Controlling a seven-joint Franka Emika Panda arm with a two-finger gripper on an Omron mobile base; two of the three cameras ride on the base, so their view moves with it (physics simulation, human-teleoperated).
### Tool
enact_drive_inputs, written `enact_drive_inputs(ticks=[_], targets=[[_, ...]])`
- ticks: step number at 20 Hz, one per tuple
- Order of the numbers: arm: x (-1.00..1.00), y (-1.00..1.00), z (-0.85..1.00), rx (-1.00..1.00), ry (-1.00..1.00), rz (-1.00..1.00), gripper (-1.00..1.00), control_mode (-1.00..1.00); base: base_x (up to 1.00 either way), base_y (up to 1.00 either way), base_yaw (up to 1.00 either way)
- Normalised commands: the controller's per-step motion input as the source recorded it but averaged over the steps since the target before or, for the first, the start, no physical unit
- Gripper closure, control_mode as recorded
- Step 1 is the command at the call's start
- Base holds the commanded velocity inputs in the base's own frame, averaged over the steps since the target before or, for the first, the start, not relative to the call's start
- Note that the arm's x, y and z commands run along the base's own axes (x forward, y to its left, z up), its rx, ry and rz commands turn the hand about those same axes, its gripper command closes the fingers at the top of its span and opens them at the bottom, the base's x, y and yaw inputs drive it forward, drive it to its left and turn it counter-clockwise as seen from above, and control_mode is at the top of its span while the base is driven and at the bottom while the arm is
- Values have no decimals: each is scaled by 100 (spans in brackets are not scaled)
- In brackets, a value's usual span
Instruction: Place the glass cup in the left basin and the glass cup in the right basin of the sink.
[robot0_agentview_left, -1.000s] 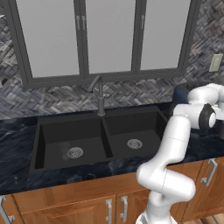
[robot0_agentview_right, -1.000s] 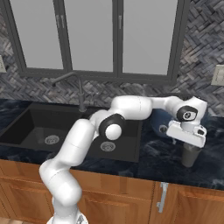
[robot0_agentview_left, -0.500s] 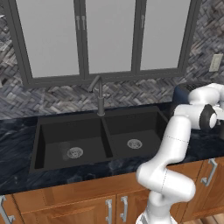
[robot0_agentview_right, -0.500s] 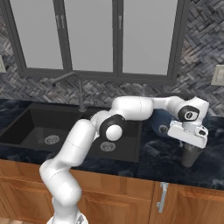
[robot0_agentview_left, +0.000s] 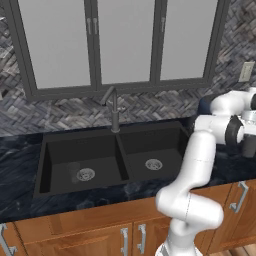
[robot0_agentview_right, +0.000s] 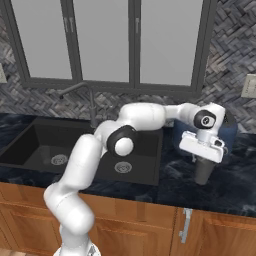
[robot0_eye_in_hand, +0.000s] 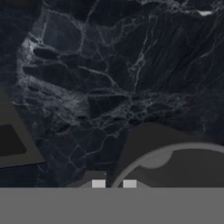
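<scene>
Hand view: gripper (robot0_eye_in_hand: 113, 184) pinches glass cup (robot0_eye_in_hand: 175, 168) rim (nothing visible inside) just above counter (robot0_eye_in_hand: 109, 78).

My two base cameras look forward and down from behind me, sharing the sink (robot0_agentview_left: 107, 157) mid-frame. My hand camera stares close at the counter (robot0_eye_in_hand: 109, 78).

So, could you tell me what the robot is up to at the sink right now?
The arm is stretched out to the right of the sink, over the dark marble counter. Its gripper is shut on the rim of a glass cup that it has lifted off the counter, beside a dark blue object. Another glass cup already stands in the left basin. The right basin holds no cup yet.
</scene>
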Motion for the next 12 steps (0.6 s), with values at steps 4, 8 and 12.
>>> enact_drive_inputs(ticks=[4, 8, 12], targets=[[-29, 100, 36, -10, 2, 9, 100, -100, 0, 0, 0], [-29, 100, 14, -2, -4, 6, 100, -100, 0, 0, 0], [-21, 100, 0, 0, -5, 8, 100, -100, 0, 0, 0]])
